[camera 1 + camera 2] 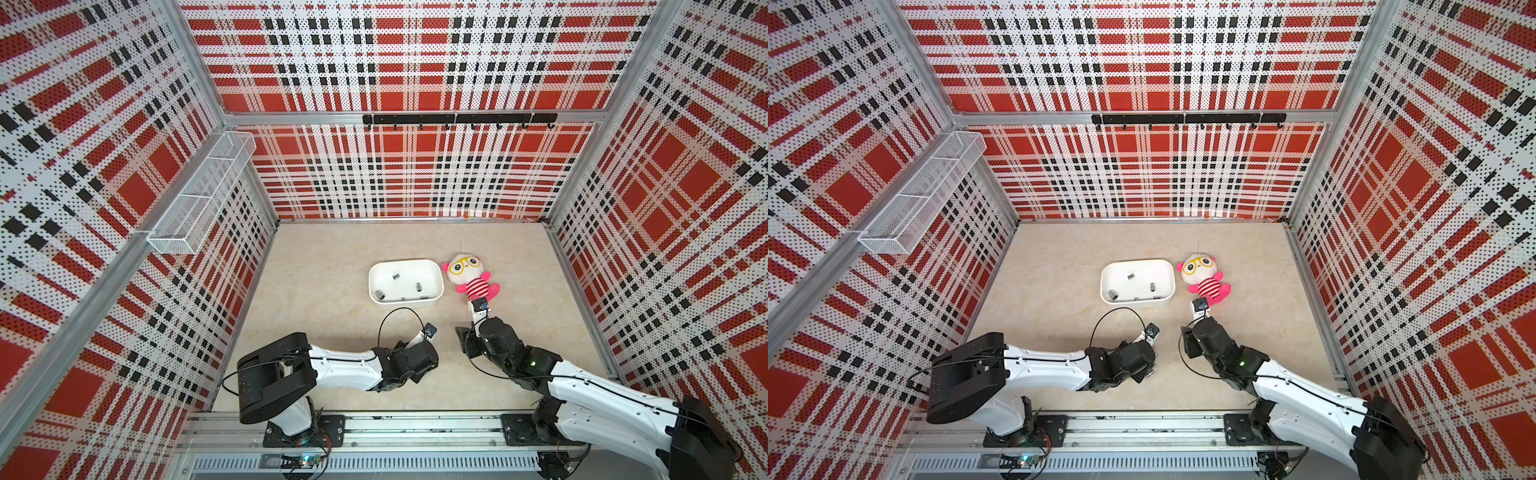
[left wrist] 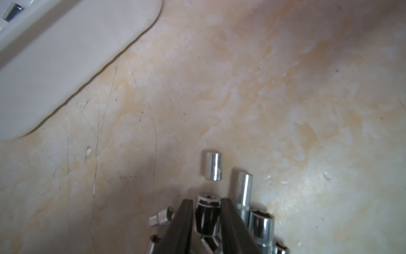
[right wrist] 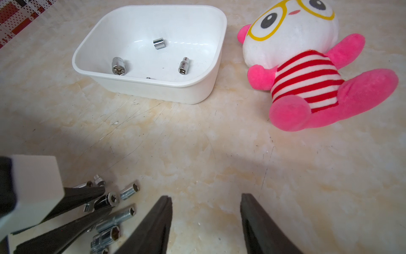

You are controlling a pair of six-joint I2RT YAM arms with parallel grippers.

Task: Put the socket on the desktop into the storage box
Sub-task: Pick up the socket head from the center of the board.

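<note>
Clamps the left gripper on a socket among loose sockets on the desktop, near the storage box but outside it. Holds the right gripper wide open and empty over bare desktop, near the plush doll. Shows a few stored sockets lying inside the box.

The storage box, a white, shallow, rounded tub, is sitting level just below the centre of both top views, with several chrome sockets lying scattered on its floor. Other loose sockets are lying clustered on the desktop near it. One dark-looking socket is being pinched between the left gripper's jaws.
</note>
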